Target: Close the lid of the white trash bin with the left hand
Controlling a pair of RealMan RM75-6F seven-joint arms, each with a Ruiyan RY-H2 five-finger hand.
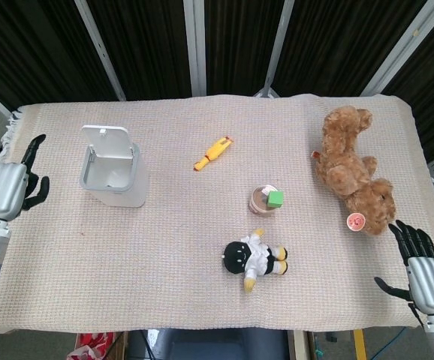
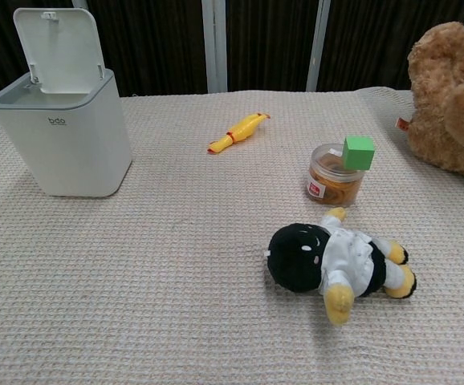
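The left hand (image 1: pixel 5 189) hangs over the left edge of the table, level with the white trash bin (image 1: pixel 116 174) and apart from it, holding nothing; its dark fingers (image 1: pixel 34 148) point away from the robot and its thumb juts toward the bin, with a gap between them. The bin stands on the left part of the woven cloth (image 1: pixel 172 247), and its lid (image 2: pixel 60 48) is raised upright at the far side, hinged at the back rim, so the inside of the bin shows from above. The right hand (image 1: pixel 425 274) rests at the near right corner of the table, fingers spread and empty, just beside the lower end of the brown teddy bear (image 1: pixel 352 171) but not touching it. A small pink disc (image 1: pixel 355 221) lies against the bear. Between the bin and the bear, toward the far side, lies a yellow rubber chicken (image 1: pixel 212 153). Nearer the robot stands a clear jar (image 2: pixel 334 173) with a green cube (image 2: pixel 359 151) perched on its top, and just in front of it a black-headed doll (image 2: pixel 334 263) in white clothes lies on its back
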